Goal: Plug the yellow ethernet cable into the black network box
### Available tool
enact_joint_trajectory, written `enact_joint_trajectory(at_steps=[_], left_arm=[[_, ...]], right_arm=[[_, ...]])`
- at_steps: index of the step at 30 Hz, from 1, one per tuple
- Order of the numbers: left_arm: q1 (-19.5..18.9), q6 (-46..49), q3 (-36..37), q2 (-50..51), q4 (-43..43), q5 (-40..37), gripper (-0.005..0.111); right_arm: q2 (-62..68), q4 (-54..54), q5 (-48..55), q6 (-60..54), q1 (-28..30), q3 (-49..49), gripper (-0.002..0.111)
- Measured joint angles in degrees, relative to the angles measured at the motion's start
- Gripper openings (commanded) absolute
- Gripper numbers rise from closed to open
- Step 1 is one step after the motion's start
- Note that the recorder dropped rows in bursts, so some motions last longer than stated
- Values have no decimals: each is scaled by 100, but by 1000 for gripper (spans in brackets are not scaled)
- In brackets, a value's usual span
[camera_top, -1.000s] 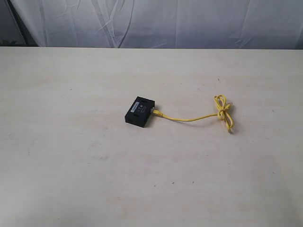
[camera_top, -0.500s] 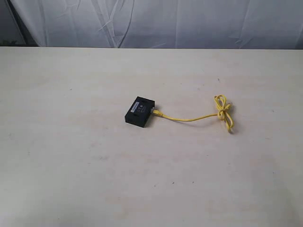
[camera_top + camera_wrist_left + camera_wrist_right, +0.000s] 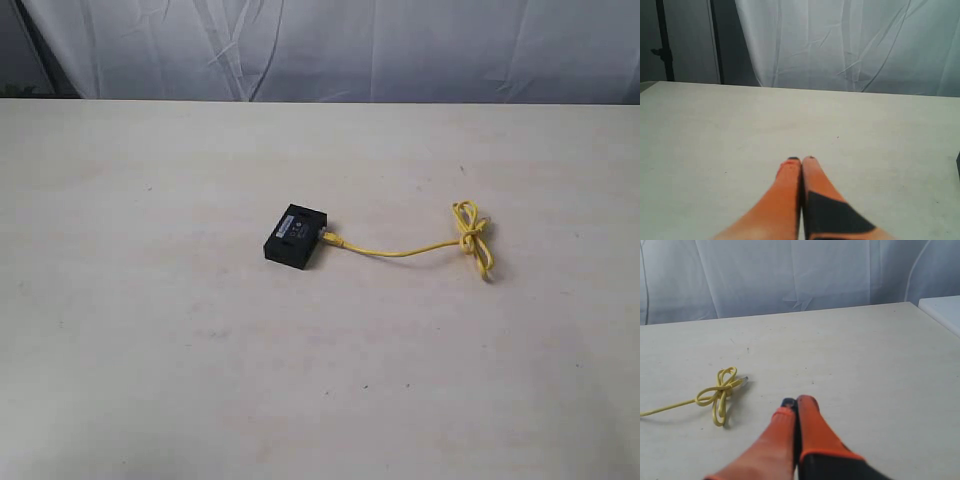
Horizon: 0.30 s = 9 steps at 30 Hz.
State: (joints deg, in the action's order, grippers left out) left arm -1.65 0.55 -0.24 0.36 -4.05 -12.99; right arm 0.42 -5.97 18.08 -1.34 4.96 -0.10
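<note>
The small flat rectangular black plastic network box (image 3: pixel 296 236), with a grey-white label on its top face, lies near the centre of the pale beige table top (image 3: pixel 150 350). The thin bright-yellow ethernet cable (image 3: pixel 468 237) meets the box's right-hand side with one end; whether that end is seated in a port cannot be determined. From there the cord sags toward the right of the exterior view and ends in a small tied looped bundle (image 3: pixel 720 390), flat on the table, with a clear plastic plug (image 3: pixel 743 379) projecting from it. The left gripper (image 3: pixel 801 160), with orange fingers, has its jaws pressed together and holds nothing. The right gripper (image 3: pixel 796 402), also orange-fingered, is likewise fully closed and empty, positioned near the bundle but apart from it. Neither gripper appears in the exterior view.
</note>
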Motion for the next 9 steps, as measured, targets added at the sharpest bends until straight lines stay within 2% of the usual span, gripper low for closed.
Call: enact_joint_trajectory(at_steps=[9], left_arm=[[0,0,0,0,0,-23,0]], right_arm=[[0,-74,0,0,0,0,-1]])
